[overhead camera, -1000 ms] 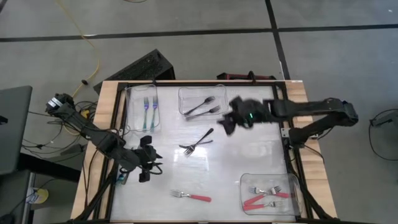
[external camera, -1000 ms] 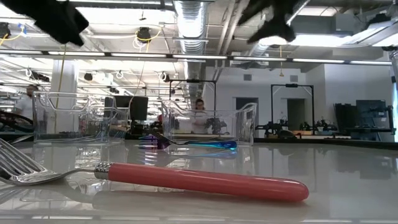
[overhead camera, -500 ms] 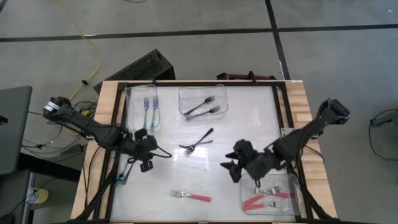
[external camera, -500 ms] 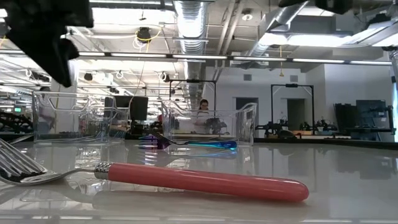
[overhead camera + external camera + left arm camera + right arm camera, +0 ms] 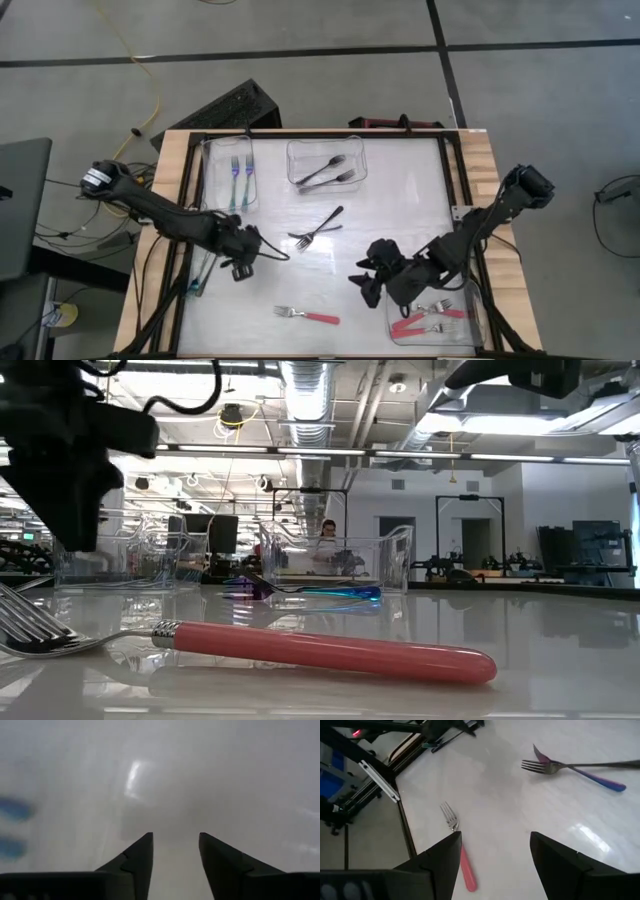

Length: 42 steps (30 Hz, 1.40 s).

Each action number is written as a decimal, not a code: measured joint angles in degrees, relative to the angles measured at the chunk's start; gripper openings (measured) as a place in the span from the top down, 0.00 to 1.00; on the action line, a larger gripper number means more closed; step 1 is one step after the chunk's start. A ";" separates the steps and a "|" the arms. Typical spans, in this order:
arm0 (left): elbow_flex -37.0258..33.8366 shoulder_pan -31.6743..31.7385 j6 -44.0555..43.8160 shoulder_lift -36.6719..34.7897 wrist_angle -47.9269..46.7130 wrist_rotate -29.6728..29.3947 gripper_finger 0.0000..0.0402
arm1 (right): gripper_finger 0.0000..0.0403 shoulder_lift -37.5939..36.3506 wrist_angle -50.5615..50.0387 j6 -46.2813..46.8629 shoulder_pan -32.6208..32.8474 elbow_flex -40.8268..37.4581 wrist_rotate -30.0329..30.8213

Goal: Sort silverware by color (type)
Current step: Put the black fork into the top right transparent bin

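Nearest the front edge of the bench (image 5: 400, 205), a red fork (image 5: 308, 316) lies alone, flat on its side, still unsorted. The right claw (image 5: 368, 283) hangs just beyond it and toward the right, spread wide and holding nothing; its wrist view looks aslant across the bench, with that fork (image 5: 459, 847) in sight, so I judge it is lining up to take it. The red tub (image 5: 470, 305) in the front right corner, with three or so red forks (image 5: 425, 313), sits just beside that arm, which seems the reason the right arm works this side.

Toward the left edge, the left claw (image 5: 243, 262) hovers over bare bench, partly open and empty; its fingers (image 5: 135, 860) frame only white surface.

Mid-bench, a black fork crossed with a blue one (image 5: 315, 228) waits to be separated. At the far edge stand the blue tub (image 5: 212, 160) with two blue forks (image 5: 241, 175) and the black tub (image 5: 295, 150) with two black forks (image 5: 328, 172), each colour kept apart.

Hard to read: the left wrist picture is a blur, with two blue smudges I cannot identify. A teal thing by the left frame rail (image 5: 200, 280) could be a fork handle. The right arm covers part of the red tub, so its count is uncertain. In the low view both arms are dark shapes cut off above.
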 joint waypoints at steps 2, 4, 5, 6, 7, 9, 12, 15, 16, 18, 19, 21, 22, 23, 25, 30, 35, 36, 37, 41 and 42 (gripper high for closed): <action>0.00 -0.02 1.50 1.48 0.21 1.88 0.59 | 0.35 -0.17 0.03 -0.61 -0.07 0.00 -0.39; -0.03 -0.03 0.31 2.10 -0.12 1.95 0.53 | 0.35 -0.51 -0.09 -2.37 0.05 0.00 -0.71; -0.04 -0.02 -0.55 2.11 1.29 1.20 0.50 | 0.35 -0.65 0.04 -3.40 -0.04 0.00 -1.14; -0.04 0.11 -0.74 2.10 4.11 0.14 0.48 | 0.35 -0.71 0.00 -4.54 -0.05 0.02 -1.43; -0.04 0.54 -0.49 2.09 7.46 -0.61 0.45 | 0.35 -0.80 -0.36 -5.69 -0.05 0.02 -1.58; -0.04 1.81 2.22 2.09 15.55 -0.67 0.40 | 0.35 -1.08 -1.20 -8.17 -0.05 0.00 -2.19; 0.12 4.33 9.08 3.85 29.47 0.06 0.36 | 0.35 -1.63 -1.00 -11.38 -0.72 0.00 -4.31; 0.13 6.90 9.11 6.82 35.68 -1.23 0.35 | 0.35 -2.88 -1.49 -14.16 -1.32 0.01 -6.77; 0.13 7.97 7.46 8.22 37.17 -1.26 0.36 | 0.35 -3.50 -2.02 -14.59 -1.55 0.04 -7.50; 0.11 9.85 4.09 11.10 38.50 0.04 0.36 | 0.35 -4.86 -4.84 -14.65 -1.49 0.02 -8.76; 0.03 10.63 2.83 12.33 39.16 0.94 0.37 | 0.35 -5.64 -5.80 -14.65 -1.47 0.02 -9.24; 0.54 11.69 0.52 15.03 40.97 2.68 0.38 | 0.35 -7.22 -8.96 -14.65 -0.86 0.02 -9.48; 1.30 11.96 0.10 16.04 40.77 2.85 0.38 | 0.35 -8.08 -10.33 -14.65 -0.49 0.02 -9.48; 2.32 12.20 0.03 17.13 40.23 2.83 0.38 | 0.35 -8.88 -11.40 -14.65 -0.09 0.02 -9.44; 4.74 12.49 0.39 19.31 39.73 2.53 0.39 | 0.35 -10.25 -14.05 -14.65 0.77 0.02 -9.31; 12.27 13.22 0.43 24.78 31.35 2.44 0.41 | 0.35 -13.03 -18.53 -14.63 2.51 0.02 -8.74; 18.88 14.09 0.35 30.31 24.47 2.75 0.42 | 0.35 -14.48 -20.67 -14.61 3.57 0.02 -7.02; 19.92 14.20 0.34 31.17 24.17 2.79 0.42 | 0.35 -14.63 -21.06 -14.61 3.72 0.02 -6.80; 20.95 14.25 0.34 31.98 23.93 2.80 0.42 | 0.35 -14.69 -21.74 -14.61 3.96 0.02 -6.76; 23.75 14.84 0.38 34.42 21.86 2.96 0.42 | 0.35 -14.71 -23.19 -14.58 4.31 0.02 -6.73; 24.09 15.08 0.41 34.92 21.22 3.04 0.43 | 0.35 -14.71 -23.56 -14.35 4.46 0.02 -6.74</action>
